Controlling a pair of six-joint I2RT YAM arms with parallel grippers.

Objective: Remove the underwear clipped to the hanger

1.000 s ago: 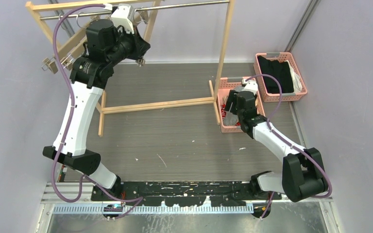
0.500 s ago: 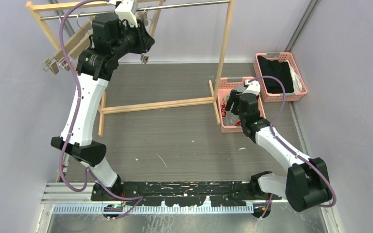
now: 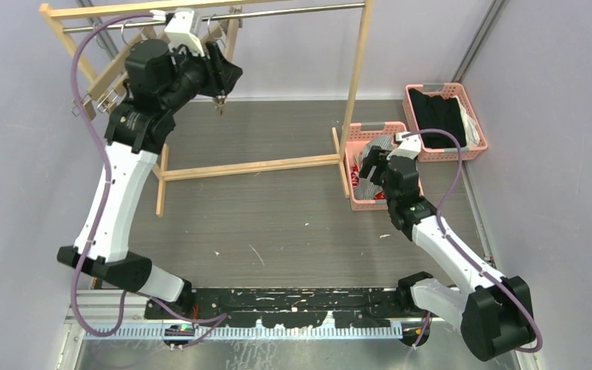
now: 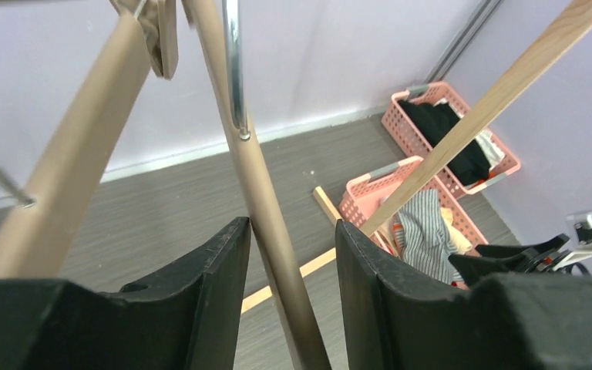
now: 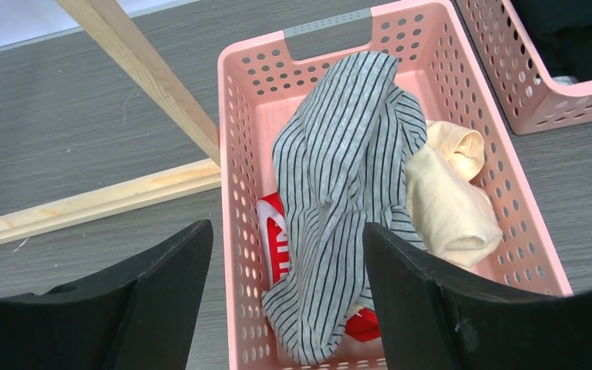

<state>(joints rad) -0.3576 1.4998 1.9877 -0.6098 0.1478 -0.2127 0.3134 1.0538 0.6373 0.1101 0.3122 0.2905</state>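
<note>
**Grippers.** The left gripper is raised to the clothes rack. Its jaws stand apart on either side of a pale wooden bar, which we take to be part of a hanger. There is a clear gap on the bar's right side, so we record the bar as released, not clamped. The right gripper hangs with its jaws spread wide and holds nothing.

**Underwear.** All three pairs lie in the nearer pink basket.
- The grey-and-white striped shorts are draped on top.
- The beige shorts are bunched against the basket's right wall.
- The red shorts are mostly buried under the striped pair.

We see no fabric on the hanger bars in the left wrist view.

**Other items.** The farther pink basket holds black clothes, which are not part of the task.

**Governing relation.** The garments lie directly below the right gripper, and the basket falls between its two fingers in the wrist view. The striped pair's long axis runs from the basket's grey handle end towards the gripper, roughly crosswise to the line between the jaws. The right arm is much the nearer. The left arm is well apart, across the table at the rail.

**Assessment.** In our judgement the removal is essentially complete. Each arm only needs to back clear, the left without snagging the bar between its fingers.
</note>
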